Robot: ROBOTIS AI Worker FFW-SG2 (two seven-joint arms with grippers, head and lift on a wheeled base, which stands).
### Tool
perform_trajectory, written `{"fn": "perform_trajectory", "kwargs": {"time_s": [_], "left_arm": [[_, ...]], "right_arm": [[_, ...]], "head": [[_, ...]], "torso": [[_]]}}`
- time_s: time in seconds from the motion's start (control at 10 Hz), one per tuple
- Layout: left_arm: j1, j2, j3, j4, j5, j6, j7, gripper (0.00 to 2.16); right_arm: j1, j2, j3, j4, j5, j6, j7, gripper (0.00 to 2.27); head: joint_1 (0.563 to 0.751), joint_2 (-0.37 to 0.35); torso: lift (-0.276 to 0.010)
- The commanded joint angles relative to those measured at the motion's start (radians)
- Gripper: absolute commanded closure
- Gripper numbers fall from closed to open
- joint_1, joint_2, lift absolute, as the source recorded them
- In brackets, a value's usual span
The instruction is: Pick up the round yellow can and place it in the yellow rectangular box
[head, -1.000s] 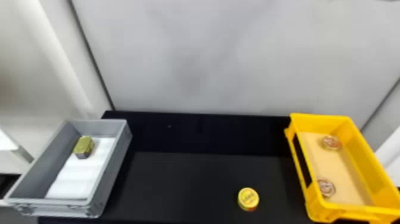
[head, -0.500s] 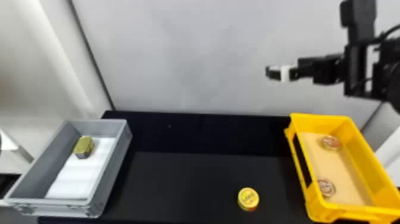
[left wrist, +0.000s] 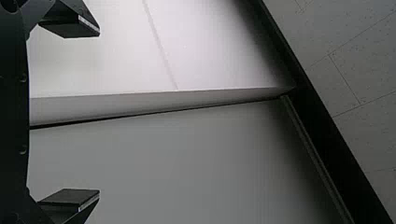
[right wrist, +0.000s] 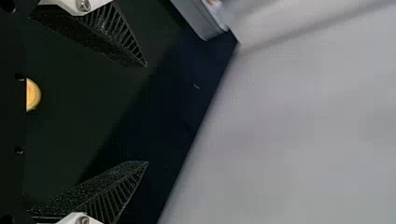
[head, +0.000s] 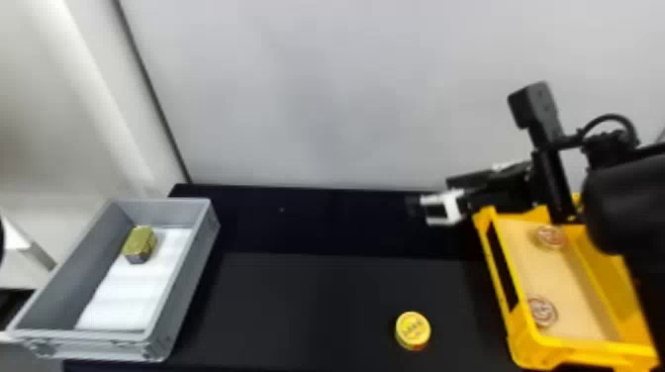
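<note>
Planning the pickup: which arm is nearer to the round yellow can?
Right. The right gripper hangs beyond the round yellow can, jaws open; the left gripper faces pale panels, farther off to the can's left.

Right claw (head: 430,194) gapes, seemingly pointing leftward; left claw (left wrist: 99,112) spread wide

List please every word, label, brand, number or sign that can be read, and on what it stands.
No text can be read.
Round yellow can: print on its top, too small to read.
Far round item in the yellow rectangular box: reddish marks, too small to read.
Near round item there: likewise too small to read.
</note>
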Motion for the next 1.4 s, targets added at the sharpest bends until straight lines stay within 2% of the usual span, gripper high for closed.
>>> {"fn": "perform_trajectory", "kwargs": {"time_s": [0.0,0.2,0.5,0.6,0.9,1.3], "left_arm": [[0.003,-0.001,0.002,0.003,0.004,-0.004,0.000,0.07],[0.013,-0.001,0.009,0.003,0.008,-0.011,0.000,0.07],[0.011,-0.002,0.009,0.004,0.009,-0.012,-0.002,0.07],[0.011,-0.002,0.009,0.004,0.009,-0.012,-0.002,0.07],[0.006,-0.005,0.005,0.009,0.009,-0.021,-0.002,0.07],[-0.003,-0.010,-0.009,0.018,0.009,-0.032,-0.002,0.07]], "right_arm": [[0.029,0.012,0.096,0.076,0.403,-0.064,0.230,0.00],[0.121,0.054,0.041,0.147,0.408,-0.146,0.232,0.00],[0.148,0.069,0.064,0.291,0.376,-0.235,0.223,0.00],[0.148,0.093,0.050,0.360,0.333,-0.278,0.200,0.00],[0.109,0.146,0.034,0.543,0.268,-0.377,0.115,0.00],[0.011,0.141,0.070,0.730,0.248,-0.466,0.037,0.00]], "head": [[0.694,0.054],[0.694,0.054],[0.694,0.054],[0.694,0.054],[0.694,0.054],[0.694,0.054]], "torso": [[-0.003],[-0.003],[-0.003],[-0.003],[-0.003],[-0.003]]}}
